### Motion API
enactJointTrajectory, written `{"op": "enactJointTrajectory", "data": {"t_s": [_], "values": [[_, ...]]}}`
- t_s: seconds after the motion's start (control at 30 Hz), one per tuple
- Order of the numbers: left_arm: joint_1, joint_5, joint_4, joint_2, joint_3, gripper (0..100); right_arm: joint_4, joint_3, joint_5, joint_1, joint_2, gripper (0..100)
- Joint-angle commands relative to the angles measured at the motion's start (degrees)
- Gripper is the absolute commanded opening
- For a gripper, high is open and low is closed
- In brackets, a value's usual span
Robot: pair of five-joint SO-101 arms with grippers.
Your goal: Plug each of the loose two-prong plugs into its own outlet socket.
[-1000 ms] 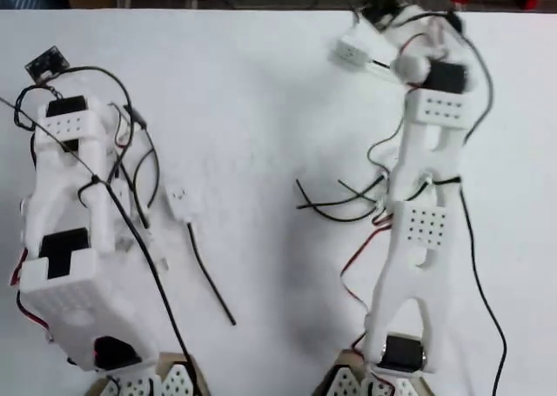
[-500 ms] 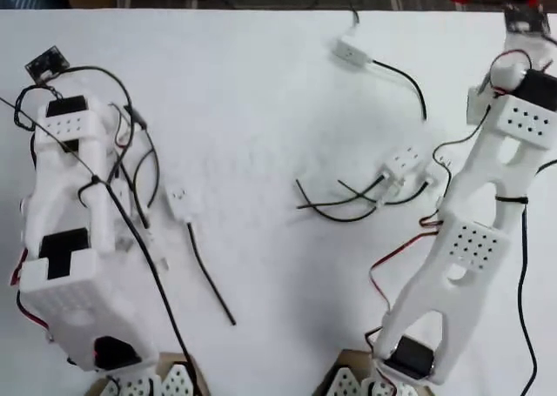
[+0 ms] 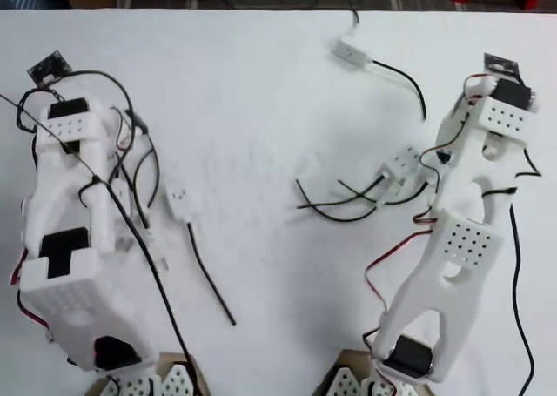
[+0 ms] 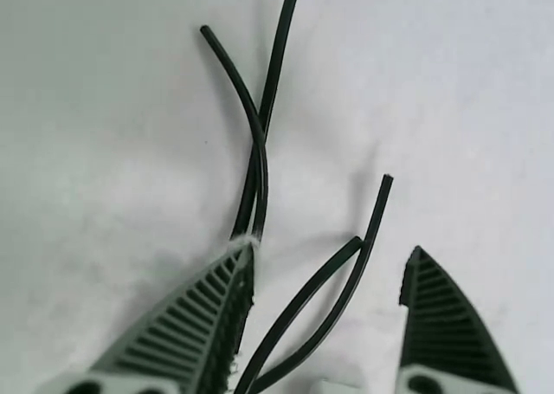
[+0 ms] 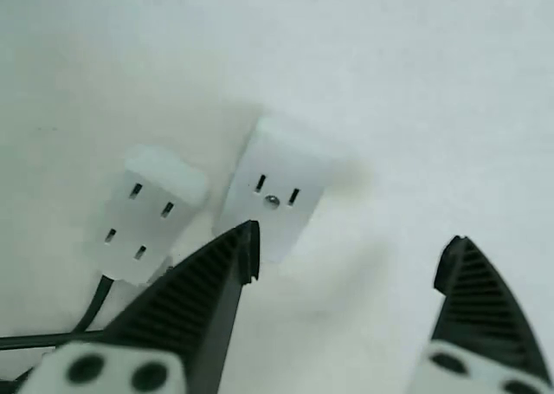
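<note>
Left gripper [image 4: 331, 248]: jaws wide, over loose black leads [image 4: 260, 134]. Plug [image 3: 178, 200] lies left of worktop [image 3: 261, 83] centre. Right gripper [image 5: 355, 234]: jaws wide, above two sockets [image 3: 402, 164] toward right edge. Corded block [image 3: 348, 50] near far edge.

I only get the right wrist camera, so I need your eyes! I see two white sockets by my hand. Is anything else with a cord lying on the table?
Observer: Yes. In the high view a white connector on a black cord lies near the far edge of the table.
Operator: Any more?
Observer: A second connector, trailing a long cord, lies beside an arm.
Operator: How is the other hand?
Observer: The left hand is open; loose black cords lie on the table before it.
</note>
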Motion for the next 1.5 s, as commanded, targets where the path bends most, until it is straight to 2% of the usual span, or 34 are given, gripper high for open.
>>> {"op": "enactJointTrajectory", "data": {"t_s": [0.0,0.23,0.37,0.5,0.6,0.9,1.03,1.3,1.4,1.47], "values": [[0.4,0.18,-1.05,-0.4,-0.26,28,-0.22,-0.35,-2.9,-2.15,-2.86,32.3],[0.4,0.18,-1.05,-0.4,-0.09,28,-7.52,-0.88,-8.44,-1.01,6.81,31.7],[0.4,0.18,-1.05,-0.4,-0.09,28,-7.96,-3.6,-7.74,0.04,9.1,19.8],[0.4,0.18,-1.05,-0.4,-0.18,28,-0.4,-11.34,-3.87,-0.57,6.46,7.3],[0.4,0.18,-1.14,-0.4,-0.18,28,0.48,-15.56,-2.46,-1.27,2.95,7.1],[0.4,0.18,-1.85,-0.4,0.0,28,0.57,-14.51,-1.05,-3.3,-11.38,7.3],[0.4,0.18,-1.85,-0.4,0.0,28,0.57,-4.22,0.88,-8.04,-21.49,7.3],[0.04,0.26,-1.85,-0.4,0.0,28,0.22,31.82,0.88,-23.69,-46.37,7.4],[0.04,0.26,-1.85,-0.4,0.0,28,-0.66,44.66,1.32,-30.11,-50.51,7.4],[0.04,0.26,-1.85,-0.4,0.0,28,-2.68,52.22,4.22,-34.07,-50.95,7.4]]}}
